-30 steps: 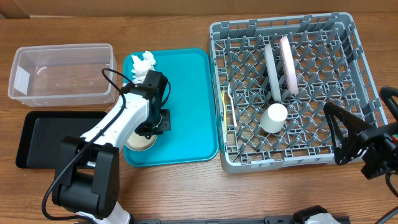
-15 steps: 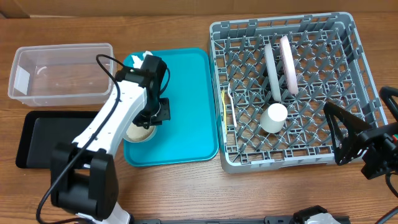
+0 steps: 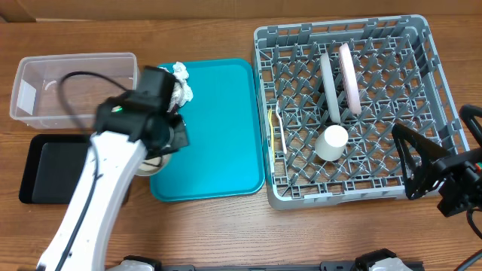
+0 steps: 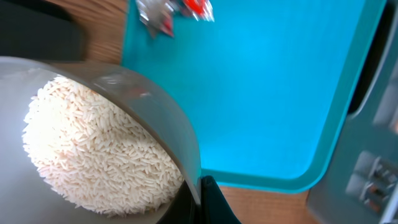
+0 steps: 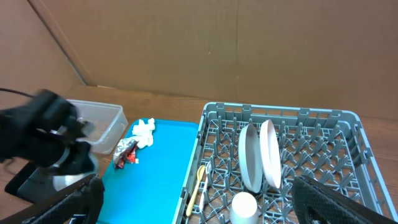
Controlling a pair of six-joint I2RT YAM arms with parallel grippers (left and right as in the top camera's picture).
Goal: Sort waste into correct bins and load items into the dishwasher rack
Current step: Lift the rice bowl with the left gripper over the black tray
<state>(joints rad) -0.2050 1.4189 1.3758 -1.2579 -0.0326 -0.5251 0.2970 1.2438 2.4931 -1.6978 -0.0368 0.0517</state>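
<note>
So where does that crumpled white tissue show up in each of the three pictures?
Overhead: the tissue sits at the top left corner of the teal tray.
Left wrist: not in it.
Right wrist: the tissue lies left of centre, at the tray's far end.
Shared landmark: the teal tray.

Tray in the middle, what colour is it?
The tray is teal; the overhead view shows it best.

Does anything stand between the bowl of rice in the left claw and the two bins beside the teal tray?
Nothing visible does. The grey bowl, held at its rim by the left claw, is at the teal tray's edge; the clear tub and the black tray lie just beyond, both open.
</note>
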